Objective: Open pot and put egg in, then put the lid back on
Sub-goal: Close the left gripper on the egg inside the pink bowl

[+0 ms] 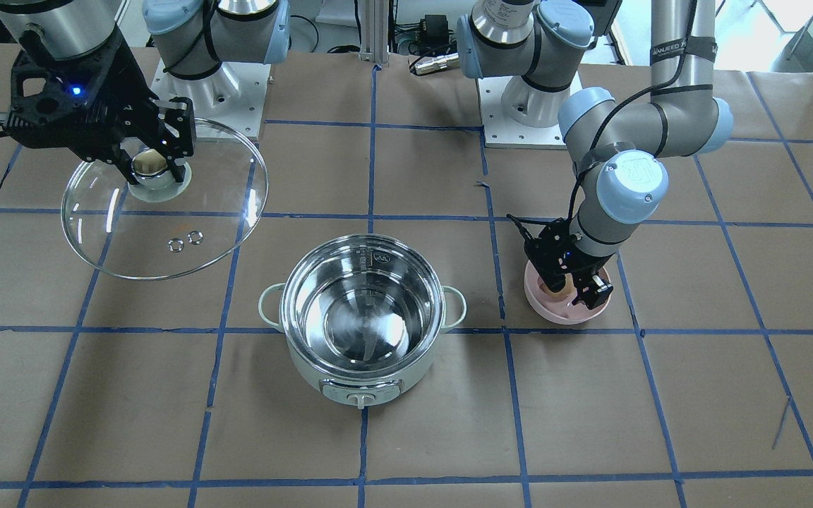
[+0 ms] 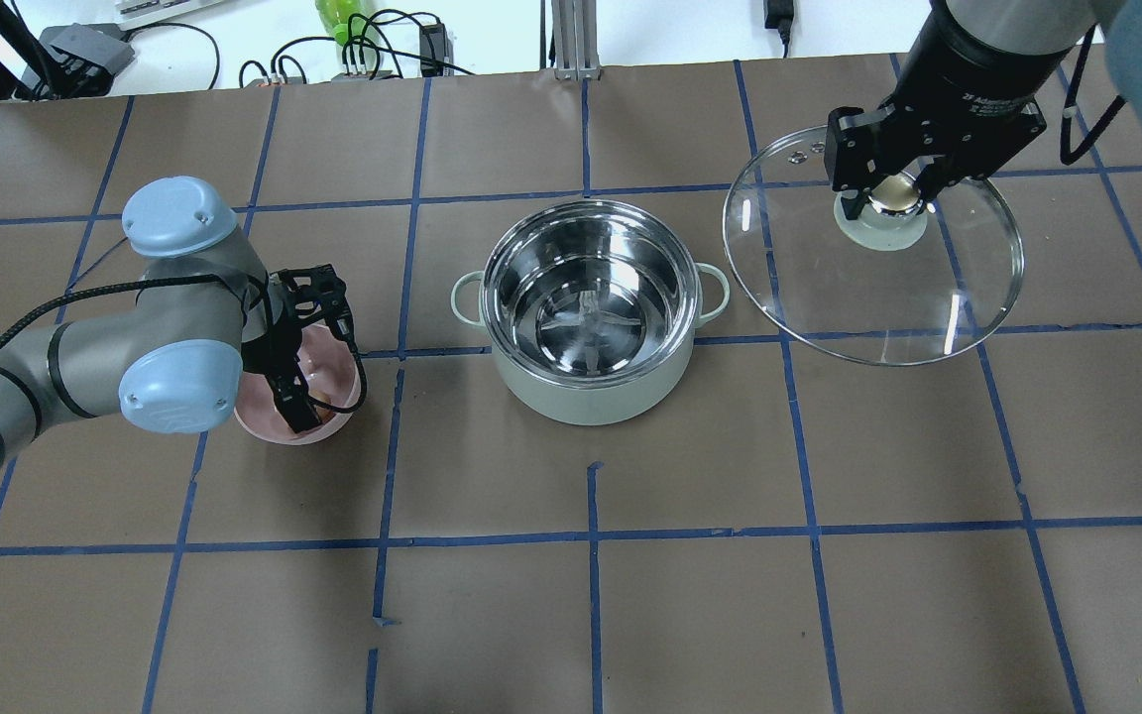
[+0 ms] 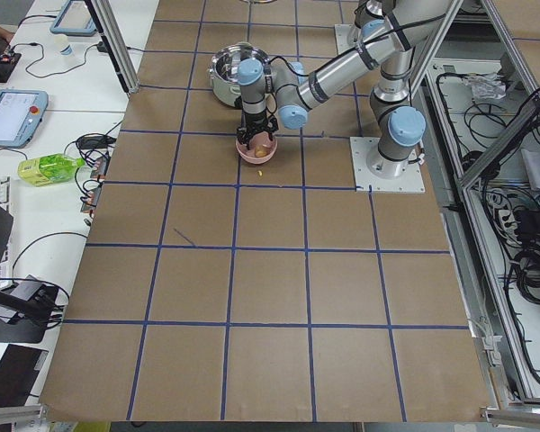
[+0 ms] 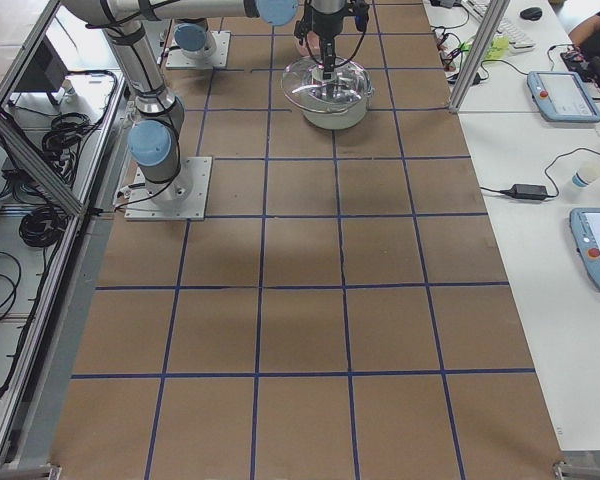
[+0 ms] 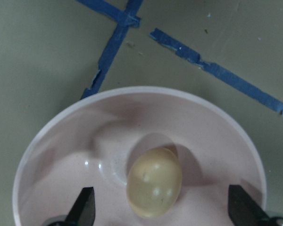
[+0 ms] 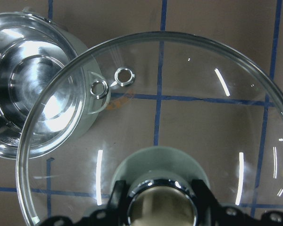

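The mint-green pot [image 1: 311, 374] stands open at the table's middle, its steel inside empty; it also shows in the overhead view [image 2: 581, 397]. My right gripper [image 1: 156, 166] [image 2: 893, 193] is shut on the knob of the glass lid [image 1: 188, 204] [image 2: 888, 297] [image 6: 179, 113] and holds the lid level above the table, beside the pot. The tan egg [image 5: 154, 182] lies in a pink bowl [image 5: 61, 141] [image 1: 555, 310] [image 2: 264, 421]. My left gripper [image 5: 163, 207] [image 1: 576, 286] is open, lowered into the bowl, with a finger on each side of the egg and not touching it.
Brown paper with a blue tape grid covers the table. The arm bases [image 1: 209, 85] [image 1: 526, 99] stand at the robot's edge. Cables, tablets and a green bottle [image 3: 49, 166] lie on side benches beyond the table's far edge.
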### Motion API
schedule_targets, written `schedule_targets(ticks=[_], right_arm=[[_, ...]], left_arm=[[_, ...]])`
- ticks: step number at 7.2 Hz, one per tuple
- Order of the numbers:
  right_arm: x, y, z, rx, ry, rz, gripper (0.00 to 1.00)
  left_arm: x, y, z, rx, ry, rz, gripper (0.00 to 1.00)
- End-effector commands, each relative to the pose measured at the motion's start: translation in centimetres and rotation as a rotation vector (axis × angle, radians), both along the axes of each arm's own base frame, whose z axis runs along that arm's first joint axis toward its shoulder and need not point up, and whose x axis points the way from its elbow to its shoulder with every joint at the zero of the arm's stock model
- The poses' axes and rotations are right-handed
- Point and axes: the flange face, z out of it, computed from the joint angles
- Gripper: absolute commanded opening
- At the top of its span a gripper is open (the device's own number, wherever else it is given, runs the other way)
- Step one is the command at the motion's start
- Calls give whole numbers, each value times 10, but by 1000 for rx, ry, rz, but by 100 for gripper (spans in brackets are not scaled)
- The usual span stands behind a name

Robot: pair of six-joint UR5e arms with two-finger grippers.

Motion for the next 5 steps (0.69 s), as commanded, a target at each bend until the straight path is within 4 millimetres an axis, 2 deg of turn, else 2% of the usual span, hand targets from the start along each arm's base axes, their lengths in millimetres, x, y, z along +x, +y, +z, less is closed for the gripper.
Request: schedule_targets(ticks=[1, 3, 5], right_arm=[[0, 0, 1, -1, 11, 2, 16], [0, 0, 2, -4, 8, 2, 16], [0, 0, 2, -3, 7, 2, 16]], left_arm=[[0, -2, -1, -21, 2, -83, 98], [1, -8, -9, -33, 4, -157, 98], [0, -7, -13, -26, 11, -156, 98]])
